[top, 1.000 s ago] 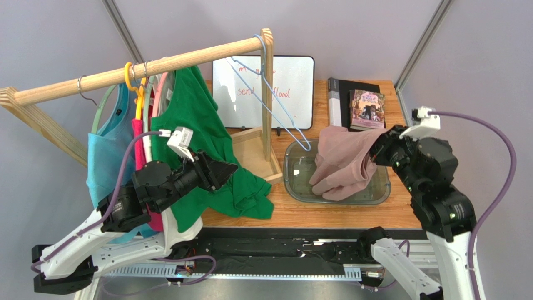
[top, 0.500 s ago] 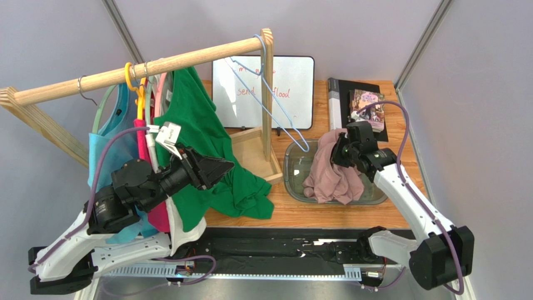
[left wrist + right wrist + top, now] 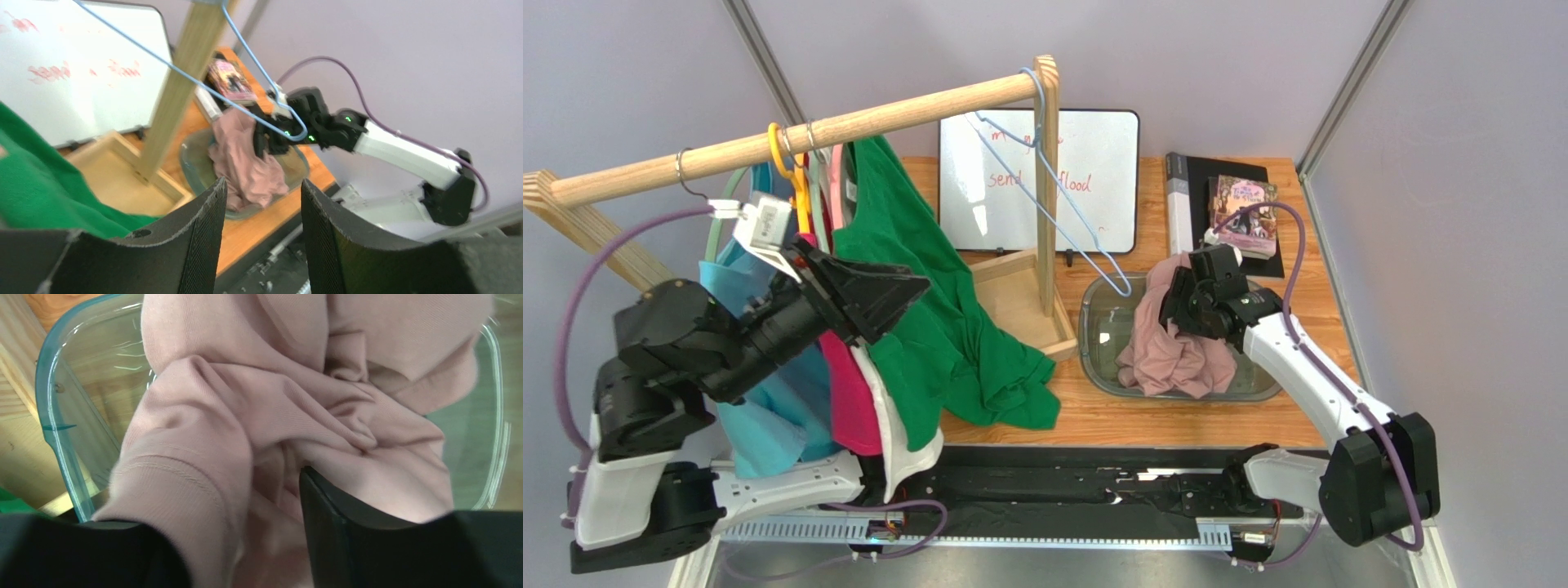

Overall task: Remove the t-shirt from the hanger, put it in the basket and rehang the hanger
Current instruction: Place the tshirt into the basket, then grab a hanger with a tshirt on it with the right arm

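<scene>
**benchnoob:** how's the right arm sitting here?

**yam_fan:** reaching forward and inward from its base, wrist tipped down so the right gripper (image 3: 1183, 304) pokes into the clear bin (image 3: 1097, 349). The dusty-pink t-shirt (image 3: 1161, 349) is bunched up right under and around the claw. Fingers are spread, with cloth flopped over one of them and bulging into the gap, nothing pinched

**benchnoob:** so the shirt's off the hanger?

**yam_fan:** yep, the blue wire hanger (image 3: 251, 111) dangles bare from the wooden rail (image 3: 830, 129), up and to the left of that claw

**benchnoob:** and the left?

**yam_fan:** lifted high with the elbow folded, left gripper (image 3: 263, 190) aimed across at the bin. Its fingers are parted around plain air, with a green t-shirt (image 3: 928, 331) hanging just below and beside it
</scene>
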`<state>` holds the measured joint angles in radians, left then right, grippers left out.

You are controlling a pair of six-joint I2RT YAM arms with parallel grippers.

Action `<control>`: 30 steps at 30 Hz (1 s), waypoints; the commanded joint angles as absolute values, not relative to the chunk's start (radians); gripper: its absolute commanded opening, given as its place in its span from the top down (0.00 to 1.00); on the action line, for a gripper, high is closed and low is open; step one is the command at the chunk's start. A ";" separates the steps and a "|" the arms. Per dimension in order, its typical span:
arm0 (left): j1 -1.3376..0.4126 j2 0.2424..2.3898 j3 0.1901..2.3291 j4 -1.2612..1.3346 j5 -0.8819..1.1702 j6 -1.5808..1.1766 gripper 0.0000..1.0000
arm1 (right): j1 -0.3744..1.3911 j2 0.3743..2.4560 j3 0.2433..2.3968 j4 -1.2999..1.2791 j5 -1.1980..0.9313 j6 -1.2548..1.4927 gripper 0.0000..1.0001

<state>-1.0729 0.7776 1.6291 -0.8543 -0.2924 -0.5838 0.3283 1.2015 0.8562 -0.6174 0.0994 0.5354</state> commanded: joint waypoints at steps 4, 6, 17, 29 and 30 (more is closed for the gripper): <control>-1.072 1.017 2.044 -1.267 -0.602 -0.414 0.46 | 0.379 1.031 0.988 -0.756 0.178 0.436 0.30; -1.072 1.061 2.118 -1.293 -0.681 -0.390 0.46 | 0.379 0.985 0.982 -0.762 0.141 0.426 0.25; -1.071 1.089 2.149 -1.276 -0.956 -0.322 0.54 | 0.419 0.781 1.081 -0.888 0.032 0.382 0.22; -1.071 1.106 2.047 -1.233 -1.034 -0.314 0.55 | 0.454 0.693 1.161 -0.952 -0.061 0.391 0.22; -1.069 1.109 2.042 -1.236 -1.034 -0.318 0.55 | 0.457 0.690 1.169 -0.957 -0.067 0.393 0.23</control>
